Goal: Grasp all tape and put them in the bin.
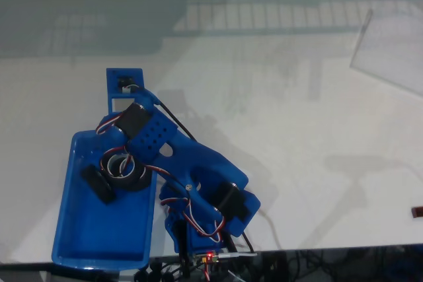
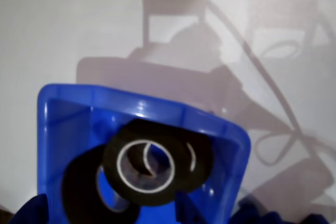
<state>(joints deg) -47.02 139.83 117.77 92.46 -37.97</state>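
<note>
Nearest the wrist camera, three black tape rolls [image 2: 145, 169] lie overlapped inside the blue bin [image 2: 68, 95] on the tabletop [image 1: 297, 130], so the job looks finished, while the gripper [image 1: 115, 176] hangs over them, its spread impossible to tell.

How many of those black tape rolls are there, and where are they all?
3, all inside the blue bin, overlapping in a heap: one tape roll on top, one tucked behind it to the right, one lower left. More could be hidden underneath.
</note>
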